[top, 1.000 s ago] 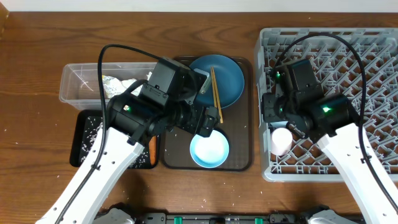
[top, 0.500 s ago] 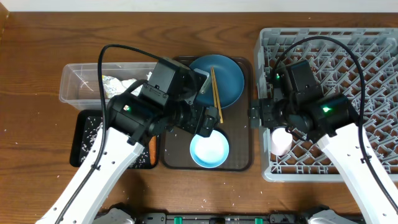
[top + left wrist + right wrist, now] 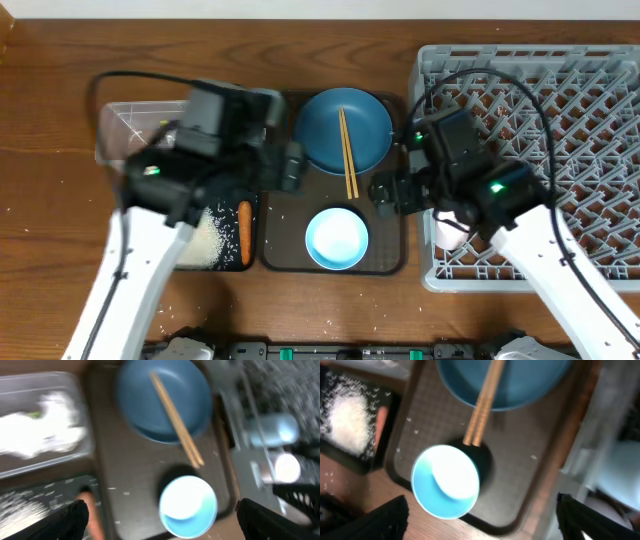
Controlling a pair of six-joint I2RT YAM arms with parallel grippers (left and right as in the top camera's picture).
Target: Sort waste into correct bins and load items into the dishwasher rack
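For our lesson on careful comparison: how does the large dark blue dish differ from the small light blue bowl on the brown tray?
Colour: the dark blue dish is deep blue, while the light blue bowl is pale.
Size: the dish is clearly wider than the bowl.
Contents: the brown wooden chopsticks lie across the dish, while the bowl is empty.
Both are round, upright and sit on the dark brown serving tray.
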